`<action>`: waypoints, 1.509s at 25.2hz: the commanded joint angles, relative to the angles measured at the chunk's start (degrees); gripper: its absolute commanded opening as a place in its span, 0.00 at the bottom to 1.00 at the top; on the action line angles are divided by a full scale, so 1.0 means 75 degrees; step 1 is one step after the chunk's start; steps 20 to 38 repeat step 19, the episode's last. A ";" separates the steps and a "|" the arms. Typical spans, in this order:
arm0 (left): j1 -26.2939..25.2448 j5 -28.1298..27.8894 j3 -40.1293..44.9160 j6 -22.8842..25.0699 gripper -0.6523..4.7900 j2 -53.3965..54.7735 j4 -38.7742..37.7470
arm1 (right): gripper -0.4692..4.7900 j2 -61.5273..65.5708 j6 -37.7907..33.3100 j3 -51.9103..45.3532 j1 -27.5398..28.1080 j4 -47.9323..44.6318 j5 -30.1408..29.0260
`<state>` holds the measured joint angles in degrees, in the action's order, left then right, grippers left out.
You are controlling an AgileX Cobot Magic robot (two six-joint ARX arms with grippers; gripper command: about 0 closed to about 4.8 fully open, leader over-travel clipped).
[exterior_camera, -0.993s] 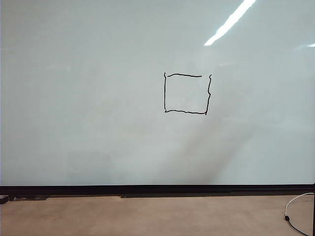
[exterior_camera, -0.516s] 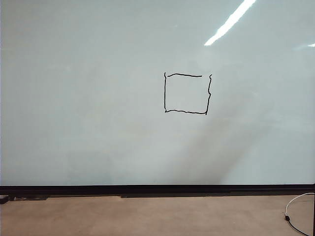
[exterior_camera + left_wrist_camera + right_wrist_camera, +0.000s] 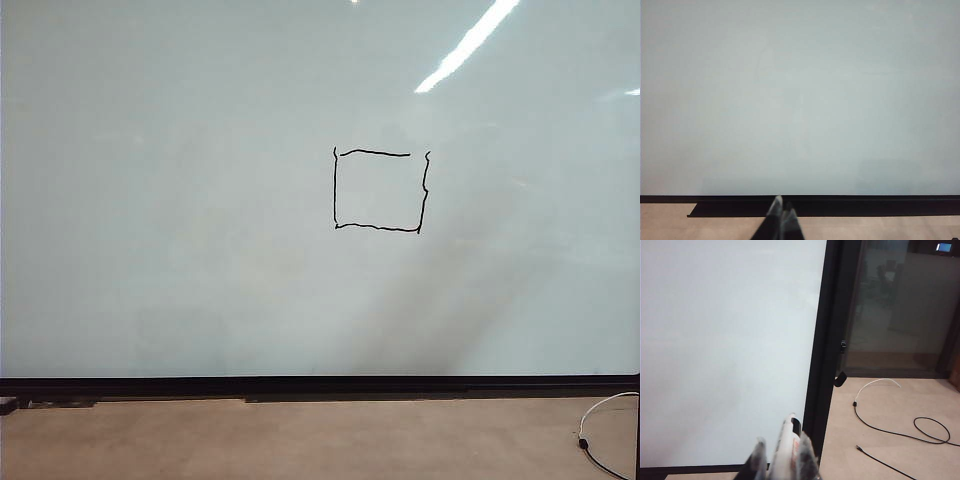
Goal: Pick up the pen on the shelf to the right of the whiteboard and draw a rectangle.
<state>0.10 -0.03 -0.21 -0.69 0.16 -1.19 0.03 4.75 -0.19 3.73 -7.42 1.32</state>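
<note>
While the pen (image 3: 788,440) is clamped in the right gripper (image 3: 782,460) near the whiteboard (image 3: 200,200) edge beside cables (image 3: 900,425), the rectangle (image 3: 380,192) is seen drawn; the left gripper (image 3: 781,212) is pinched together, empty.

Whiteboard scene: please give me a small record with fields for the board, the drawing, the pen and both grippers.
whiteboard: large, pale, black bottom edge
rectangle: drawn in thin black lines, small gaps at the top corners
pen: white, held in the right gripper, tip away from the camera
right gripper: shut on the pen, near the board's right edge
left gripper: shut, holding nothing, low before the board
</note>
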 commanded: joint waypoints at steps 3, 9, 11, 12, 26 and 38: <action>0.0000 0.0029 -0.0023 0.0032 0.11 0.0003 0.0052 | 0.08 0.0006 -0.0032 0.0029 -0.0009 0.0306 0.0009; 0.0000 0.0029 -0.0020 0.0032 0.11 0.0003 0.0052 | 0.08 0.0006 -0.0032 0.0029 -0.0009 0.0414 0.0009; 0.0000 0.0029 -0.0020 0.0032 0.11 0.0003 0.0050 | 0.08 0.0006 -0.0032 0.0029 -0.0009 0.0414 0.0009; 0.0000 0.0029 -0.0023 0.0032 0.11 0.0003 0.0052 | 0.08 0.0006 -0.0032 0.0029 -0.0009 0.0414 0.0009; 0.0000 0.0029 -0.0020 0.0032 0.11 0.0003 0.0050 | 0.08 0.0006 -0.0032 0.0029 -0.0009 0.0414 0.0009; 0.0000 0.0029 -0.0020 0.0032 0.11 0.0003 0.0050 | 0.08 0.0006 -0.0032 0.0029 -0.0009 0.0414 0.0009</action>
